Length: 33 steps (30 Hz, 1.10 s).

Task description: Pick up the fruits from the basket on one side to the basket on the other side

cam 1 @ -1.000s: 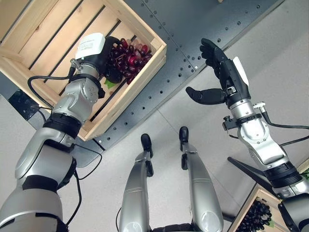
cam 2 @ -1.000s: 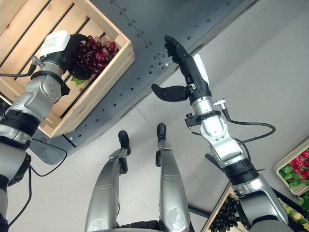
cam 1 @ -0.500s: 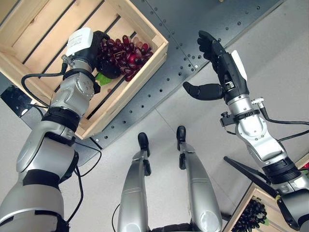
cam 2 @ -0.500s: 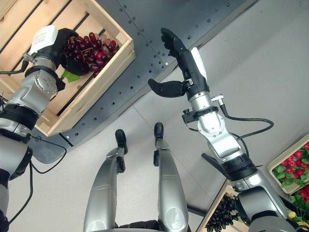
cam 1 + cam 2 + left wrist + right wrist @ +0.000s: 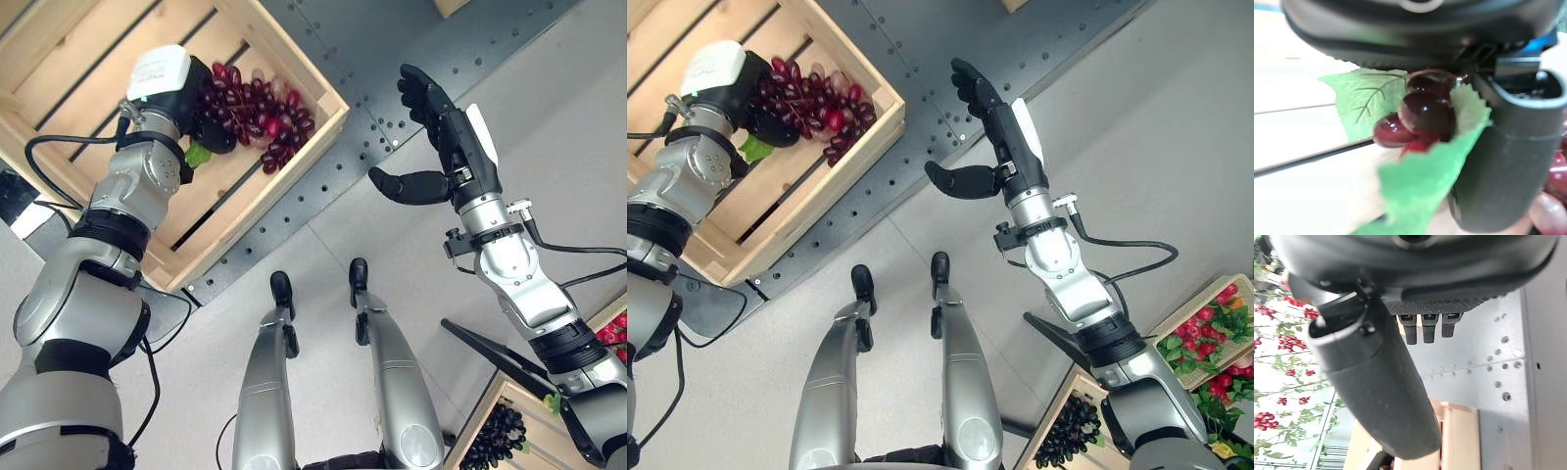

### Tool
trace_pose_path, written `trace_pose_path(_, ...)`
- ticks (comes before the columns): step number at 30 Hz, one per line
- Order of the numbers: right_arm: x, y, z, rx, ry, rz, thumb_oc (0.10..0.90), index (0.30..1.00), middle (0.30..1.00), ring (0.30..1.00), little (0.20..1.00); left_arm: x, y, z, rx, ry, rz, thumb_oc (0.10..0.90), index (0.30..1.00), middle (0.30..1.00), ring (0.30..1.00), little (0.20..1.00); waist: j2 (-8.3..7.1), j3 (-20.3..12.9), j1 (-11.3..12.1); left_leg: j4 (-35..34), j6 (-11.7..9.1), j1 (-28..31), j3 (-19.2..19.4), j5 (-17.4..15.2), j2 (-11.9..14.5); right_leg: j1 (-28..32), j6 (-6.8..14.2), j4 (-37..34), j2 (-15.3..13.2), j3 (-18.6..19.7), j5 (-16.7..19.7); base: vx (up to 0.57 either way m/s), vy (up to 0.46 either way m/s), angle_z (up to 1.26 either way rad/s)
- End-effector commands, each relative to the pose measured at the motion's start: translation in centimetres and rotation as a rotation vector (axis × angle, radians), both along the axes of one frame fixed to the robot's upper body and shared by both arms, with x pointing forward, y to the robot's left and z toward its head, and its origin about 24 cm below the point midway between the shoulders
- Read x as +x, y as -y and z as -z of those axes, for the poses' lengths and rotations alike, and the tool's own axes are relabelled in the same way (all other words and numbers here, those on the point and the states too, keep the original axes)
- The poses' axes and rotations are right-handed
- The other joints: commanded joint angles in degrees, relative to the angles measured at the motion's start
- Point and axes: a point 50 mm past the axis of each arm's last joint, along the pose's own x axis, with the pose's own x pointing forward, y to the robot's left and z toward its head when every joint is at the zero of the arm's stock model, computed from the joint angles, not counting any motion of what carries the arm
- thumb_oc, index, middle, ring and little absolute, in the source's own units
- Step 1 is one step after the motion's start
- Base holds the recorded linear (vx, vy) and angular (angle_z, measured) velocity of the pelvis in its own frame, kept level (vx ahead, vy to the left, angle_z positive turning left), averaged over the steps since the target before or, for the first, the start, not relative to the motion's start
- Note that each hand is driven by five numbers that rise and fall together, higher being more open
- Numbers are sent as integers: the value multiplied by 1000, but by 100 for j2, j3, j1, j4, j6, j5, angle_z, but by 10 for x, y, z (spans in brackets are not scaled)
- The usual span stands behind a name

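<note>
One red grape bunch (image 5: 257, 108) — left hand (image 5: 196, 93) clasping; several crates (image 5: 88, 59).

I see a dark metal plate (image 5: 392, 59) studded with bolt holes running diagonally across the pale grey floor (image 5: 578, 127). The corner of another wooden crate shows on the plate.

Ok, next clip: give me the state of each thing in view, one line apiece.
Left robot hand: shut on the red grape bunch, over the wooden crate.
Red grape bunch: held, trailing toward the crate's corner.
Wooden crate: on the dark metal plate.
Right robot hand: open, holding nothing, above the dark metal plate.
Dark grape bunch: lying in a box.
</note>
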Motion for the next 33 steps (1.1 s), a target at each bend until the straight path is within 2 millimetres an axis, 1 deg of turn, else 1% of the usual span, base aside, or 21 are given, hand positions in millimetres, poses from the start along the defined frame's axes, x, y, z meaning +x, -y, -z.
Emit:
trace_pose_path(1,-22,-4,-44,96,268,-79,800,900,900,900,900,1,24,13,-7,-1,134,400,300,300,300,300,21,-54,81,-643,-7,815,272,-272,-18,429,-3,-169,251,-58,-70,-15,-22,-4)
trace_pose_path(4,-23,-5,-42,101,261,-84,800,900,900,900,900,0,21,17,-35,22,121,400,300,300,300,300,75,-54,111,-782,-16,1098,260,-255,-41,672,9,-269,226,-51,-73,-7,-18,-5)
trace_pose_path(10,-25,-4,-36,116,246,-82,800,900,900,900,900,-7,9,25,-200,132,84,400,300,300,300,300,202,-54,213,-1007,-36,1687,205,-243,-95,1209,22,-424,131,-97,-108,2,-18,-3)
trace_pose_path(14,-25,-4,-33,116,234,-81,800,900,900,900,900,-11,7,32,-253,181,79,400,300,300,300,300,283,-54,266,-1171,-56,2011,148,-211,-129,1516,23,-535,82,-128,-118,13,-9,-5)
trace_pose_path(15,-24,-4,-30,113,226,-83,800,900,900,900,900,-14,7,33,-267,214,79,400,300,300,300,300,331,-54,295,-1257,-67,2177,117,-194,-144,1681,19,-598,50,-160,-123,29,-2,5)
trace_pose_path(18,-25,-4,-29,112,214,-92,800,900,900,900,900,-17,6,34,-280,251,77,400,300,300,300,300,380,-54,319,-1366,-77,2403,69,-175,-163,1918,11,-694,25,-193,-125,30,-7,6)
trace_pose_path(23,-26,-5,-20,108,177,-115,800,900,900,900,900,-28,4,36,-359,343,93,400,300,300,300,300,483,-251,376,-1572,-101,2734,-19,-145,-197,2294,-24,-891,-44,-268,-150,47,-3,13)
trace_pose_path(27,-27,-7,-13,105,147,-124,800,900,900,900,900,-36,4,40,-551,401,137,400,300,300,300,300,553,-413,427,-1762,-118,2999,-70,-126,-222,2580,-44,-1047,-85,-306,-179,67,17,-1)
trace_pose_path(29,-27,-7,-10,105,136,-126,800,900,900,900,900,-39,5,44,-601,417,152,400,300,300,300,300,570,-468,444,-1804,-118,3072,-81,-121,-230,2663,-54,-1084,-93,-310,-190,58,12,-4)
trace_pose_path(31,-27,-7,-8,102,123,-133,800,900,900,900,900,-42,7,45,-633,448,169,400,300,300,300,300,586,-535,458,-1852,-126,3151,-87,-125,-236,2755,-62,-1133,-110,-325,-210,64,17,2)
trace_pose_path(33,-27,-8,-6,94,106,-143,800,900,900,900,900,-45,8,43,-622,480,181,400,300,300,300,300,604,-586,472,-1865,-129,3200,-86,-133,-246,2819,-77,-1145,-122,-339,-237,53,15,9)
